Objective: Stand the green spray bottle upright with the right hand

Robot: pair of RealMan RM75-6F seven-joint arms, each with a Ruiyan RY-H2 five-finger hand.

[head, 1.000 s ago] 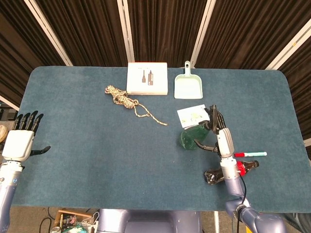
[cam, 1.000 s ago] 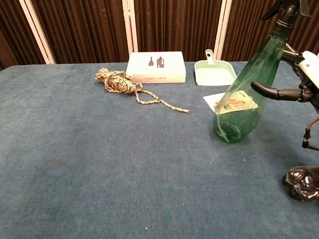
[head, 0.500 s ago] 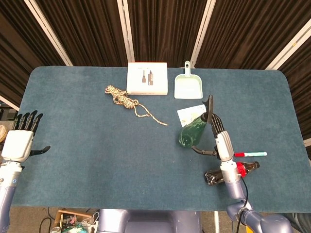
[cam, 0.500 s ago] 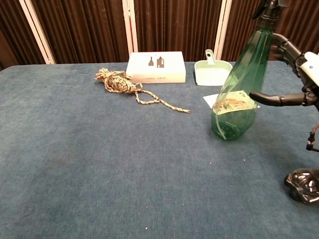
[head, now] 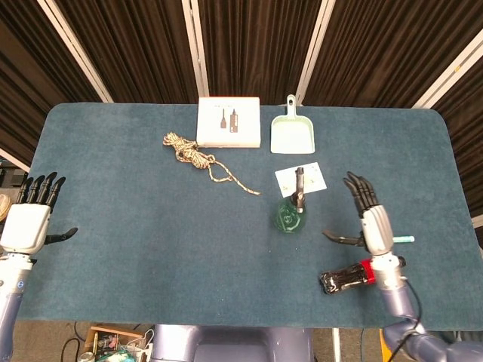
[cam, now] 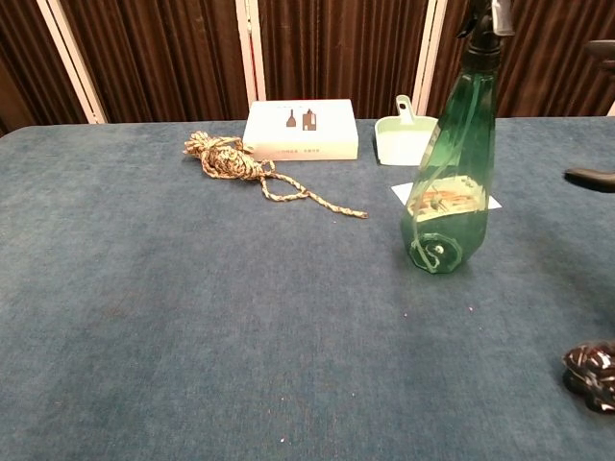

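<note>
The green spray bottle (head: pixel 291 213) (cam: pixel 448 182) stands upright on the blue table, its black trigger head on top, with nobody touching it. My right hand (head: pixel 369 220) hovers to the right of it, well apart, fingers spread and empty; in the chest view only a fingertip (cam: pixel 588 177) shows at the right edge. My left hand (head: pixel 33 219) hovers open at the table's far left edge.
A white card (head: pixel 308 178) lies just behind the bottle. A mint dustpan (head: pixel 292 135), a white box (head: pixel 229 121) and a coiled rope (head: pixel 193 154) lie further back. A dark bottle with a red label (head: pixel 349 277) and a marker pen (head: pixel 404 239) lie beside my right forearm.
My right hand tipped the bottle from a lean to fully upright, let go of it and drew back to the right. The left hand has not moved.
</note>
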